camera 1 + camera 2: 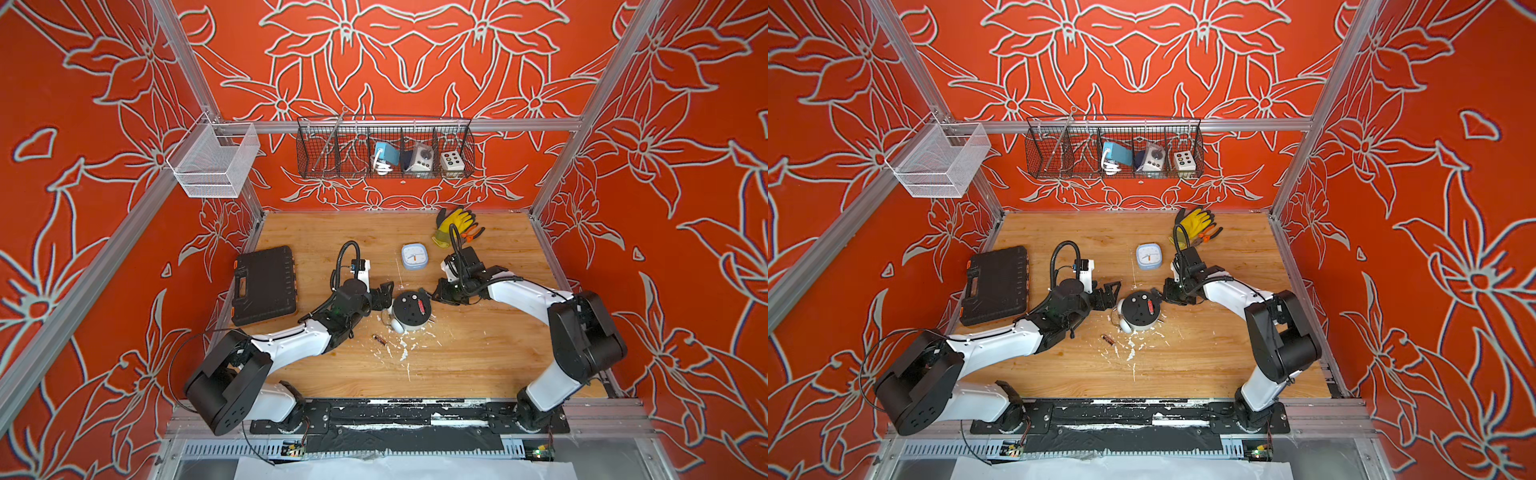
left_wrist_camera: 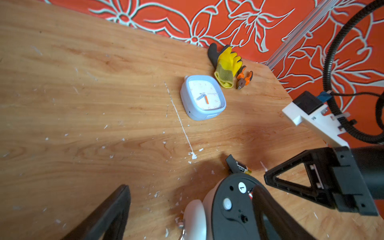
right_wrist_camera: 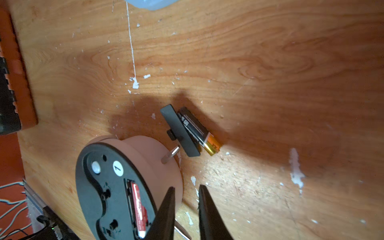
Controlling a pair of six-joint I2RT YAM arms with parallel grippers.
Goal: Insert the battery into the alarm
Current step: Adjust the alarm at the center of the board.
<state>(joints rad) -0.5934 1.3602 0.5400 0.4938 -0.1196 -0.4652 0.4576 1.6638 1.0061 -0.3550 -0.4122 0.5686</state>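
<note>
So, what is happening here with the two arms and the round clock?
Two robot arms work on a round alarm clock that lies face down on the table. A red battery already sits in its open back compartment. The left gripper is wide open beside the clock, holding nothing. The right gripper hovers at the other side, jaws a little apart, also empty. The black cover and a spare battery lie next to the clock.

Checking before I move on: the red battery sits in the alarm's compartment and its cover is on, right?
Not quite. The red battery is in the alarm, but the cover is off, lying on the table next to a black-and-gold battery; the right wrist view shows it.
</note>
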